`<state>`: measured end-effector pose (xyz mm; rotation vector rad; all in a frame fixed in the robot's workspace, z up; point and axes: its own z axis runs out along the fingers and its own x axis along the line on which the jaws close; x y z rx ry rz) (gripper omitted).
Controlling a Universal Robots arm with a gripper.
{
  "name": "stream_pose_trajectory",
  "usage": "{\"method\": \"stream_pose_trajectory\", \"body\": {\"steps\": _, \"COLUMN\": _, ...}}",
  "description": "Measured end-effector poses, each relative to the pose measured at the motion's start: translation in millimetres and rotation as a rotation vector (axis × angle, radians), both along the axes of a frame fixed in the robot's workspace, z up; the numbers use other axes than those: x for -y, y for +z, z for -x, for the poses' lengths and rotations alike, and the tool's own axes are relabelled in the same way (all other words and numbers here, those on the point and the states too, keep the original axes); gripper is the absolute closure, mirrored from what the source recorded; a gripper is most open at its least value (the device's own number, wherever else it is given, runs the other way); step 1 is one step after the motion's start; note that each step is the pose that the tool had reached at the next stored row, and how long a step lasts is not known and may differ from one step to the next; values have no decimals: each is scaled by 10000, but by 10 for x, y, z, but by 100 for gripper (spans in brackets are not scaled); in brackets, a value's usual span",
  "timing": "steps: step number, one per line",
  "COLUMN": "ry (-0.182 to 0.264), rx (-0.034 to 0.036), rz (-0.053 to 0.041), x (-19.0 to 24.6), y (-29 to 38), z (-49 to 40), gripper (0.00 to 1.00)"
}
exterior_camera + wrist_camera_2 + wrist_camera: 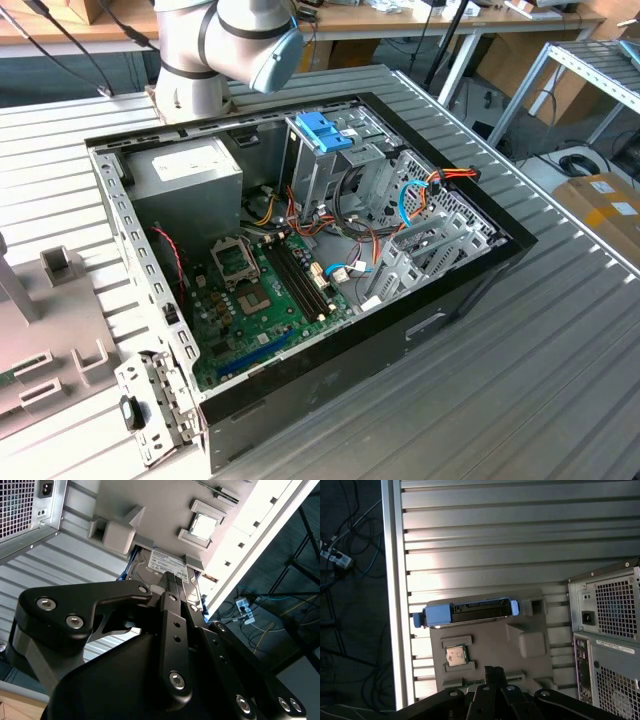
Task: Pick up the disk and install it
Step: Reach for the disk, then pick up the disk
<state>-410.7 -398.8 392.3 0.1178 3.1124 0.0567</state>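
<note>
Disk (470, 612) on edge in grey fixture (530, 645) on desk (495, 540), beside case (605, 630). Your gripper (493, 670) is clear of it, jaws closed together, empty. Risk: descend like this and fingertips ram disk's edge instead of straddling it.

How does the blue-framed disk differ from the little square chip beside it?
The disk is larger and oblong, the chip small and square. The disk has a blue frame, the chip none. The disk stands on edge; the chip lies flat. Both sit in the grey tray.
</note>
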Motion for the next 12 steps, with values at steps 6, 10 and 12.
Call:
{"method": "stream_pose_trajectory", "body": {"steps": 6, "ry": 0, "rx": 0, "rz": 0, "x": 0, "y": 0, "z": 1, "gripper": 90}}
{"method": "stream_pose_trajectory", "body": {"steps": 10, "ry": 0, "rx": 0, "rz": 0, "x": 0, "y": 0, "z": 1, "gripper": 90}}
{"method": "stream_pose_trajectory", "body": {"steps": 12, "ry": 0, "rx": 0, "rz": 0, "x": 0, "y": 0, "z": 1, "gripper": 83}}
